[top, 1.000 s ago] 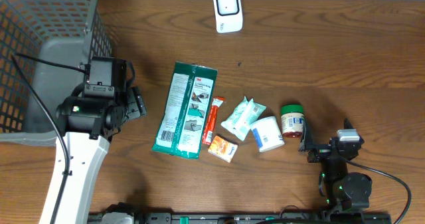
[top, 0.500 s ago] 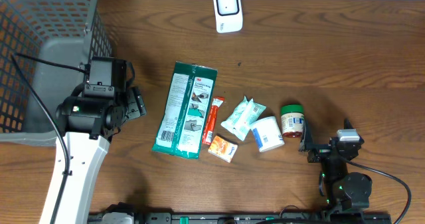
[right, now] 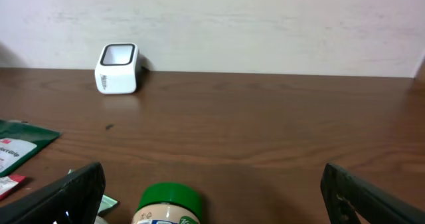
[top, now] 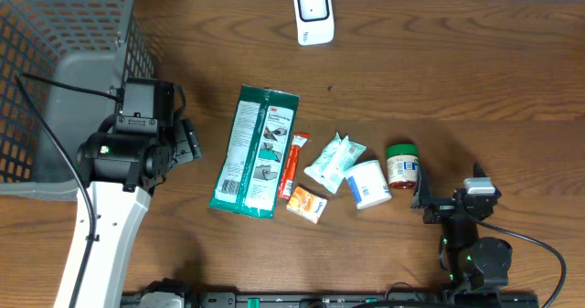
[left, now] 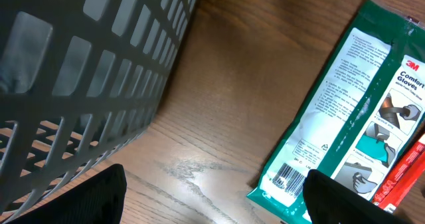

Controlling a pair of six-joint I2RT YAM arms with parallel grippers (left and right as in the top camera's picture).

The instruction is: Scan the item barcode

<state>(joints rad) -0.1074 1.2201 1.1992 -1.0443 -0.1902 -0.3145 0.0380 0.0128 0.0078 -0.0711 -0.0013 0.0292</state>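
One flat, glossy green packet [top: 255, 151] lies on the wood-grain table [top: 457, 89].

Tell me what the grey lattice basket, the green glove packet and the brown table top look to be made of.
Grey lattice basket: moulded plastic, matte; uniform rounded bars.
Green glove packet: thin plastic film, glossy; wrinkles and glare.
Brown table top: wood or wood-look laminate, satin; grain lines with a soft sheen, cannot tell which.

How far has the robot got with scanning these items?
Nothing looks done: the glove pack and the jar lie on the table, apart from the white scanner. In hand: nothing; the left gripper and right gripper are open, empty. Left: picking, scanning.
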